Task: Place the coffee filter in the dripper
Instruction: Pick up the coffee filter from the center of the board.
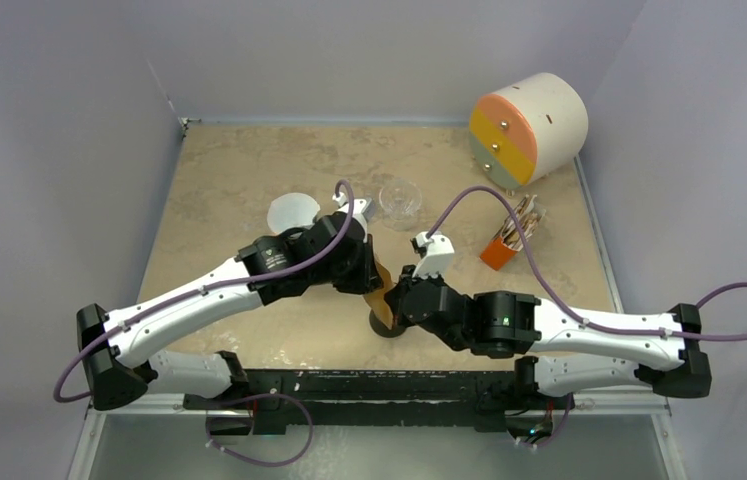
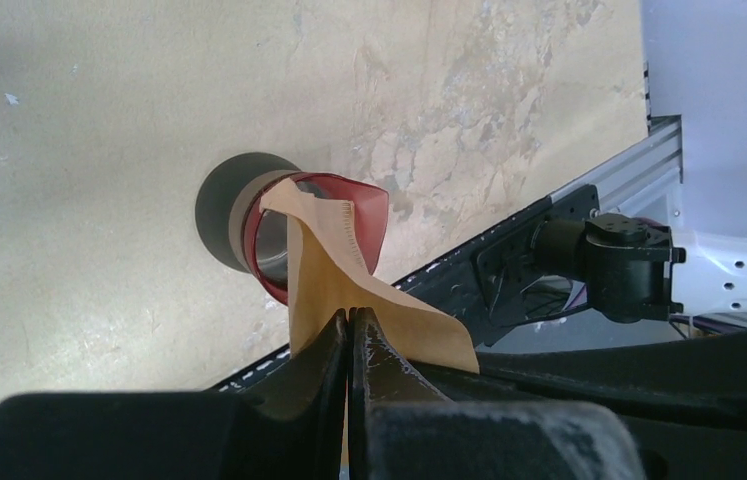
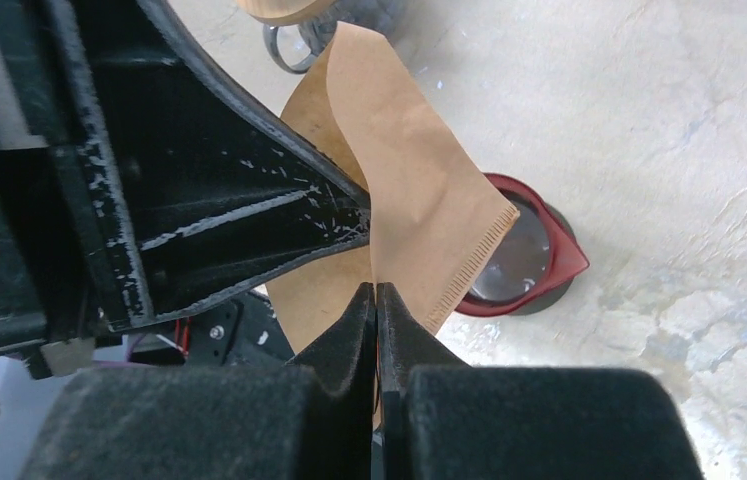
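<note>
You have two tools, and both are closed on the same thing, the one brown paper coffee filter (image 2: 321,262). Your left tool (image 2: 349,316) pinches its near edge with the jaws pressed together. Your right tool (image 3: 377,292) grips another edge in the same way.

There is one dripper, a dark-red funnel on a dark round base (image 2: 371,212). It is on the beige stone-patterned worktop (image 1: 249,160), just ahead of the tips of both tools.

The long axis of the filter runs from the left tool's tips forward to the dripper. Its far corner, with the crimped seam, lies over the red rim and partly covers the mouth. The paper is twisted.

Beyond the tools there are one clear glass cup (image 1: 399,200), one white round object (image 1: 292,212), one orange box with sticks (image 1: 505,246) and one big white drum (image 1: 531,125).
</note>
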Controlling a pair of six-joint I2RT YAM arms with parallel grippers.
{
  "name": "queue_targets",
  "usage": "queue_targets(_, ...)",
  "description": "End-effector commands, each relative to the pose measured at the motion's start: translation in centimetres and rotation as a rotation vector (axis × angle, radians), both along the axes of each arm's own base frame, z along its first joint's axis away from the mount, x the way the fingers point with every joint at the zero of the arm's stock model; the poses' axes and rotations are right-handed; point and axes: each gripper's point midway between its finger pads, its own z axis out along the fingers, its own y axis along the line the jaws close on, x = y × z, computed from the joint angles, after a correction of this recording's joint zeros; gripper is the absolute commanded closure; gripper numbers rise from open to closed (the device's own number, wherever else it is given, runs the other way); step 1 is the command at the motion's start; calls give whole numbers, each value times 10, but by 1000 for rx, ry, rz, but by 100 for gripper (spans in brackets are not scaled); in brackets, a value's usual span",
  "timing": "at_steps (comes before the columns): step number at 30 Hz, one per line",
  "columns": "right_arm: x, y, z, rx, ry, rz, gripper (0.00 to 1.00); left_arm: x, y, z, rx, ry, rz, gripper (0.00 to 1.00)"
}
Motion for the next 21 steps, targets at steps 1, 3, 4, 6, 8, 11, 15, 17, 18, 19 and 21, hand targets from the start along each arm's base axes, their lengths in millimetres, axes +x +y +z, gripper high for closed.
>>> queue_targets(1,-5,-6,1,88,69,-64,100,0,-1,13,27,-42,-25,100)
queue_targets(3,-4,-10,2,89,62,-67,100,-1,-2,14,35,-46,-34,100)
queue_targets(4,-3,-12,3,89,52,-70,100,-1,-2,15,38,-52,-39,100)
queue_targets(6,-1,-15,7,90,37,-73,100,0,-3,18,36,-61,-48,100)
queue_targets(8,-1,-16,10,95,30,-69,100,0,-6,19,32,-61,-61,100)
queue_targets(11,-1,-12,15,106,19,-51,100,0,-10,15,41,-54,-74,100)
queue_targets(15,5,-15,14,50,-21,-63,100,1,-14,21,25,-76,-100,100)
queue_targets(17,13,-20,15,3,-55,-82,100,3,-16,33,7,-115,-115,100)
queue_targets(18,17,-23,14,-24,-69,-89,100,4,-16,42,-1,-139,-124,100)
queue_targets(19,21,-26,13,-47,-81,-98,100,6,-15,49,-2,-160,-129,98)
queue_targets(21,28,-31,12,-76,-93,-112,100,11,-13,63,1,-210,-134,89)
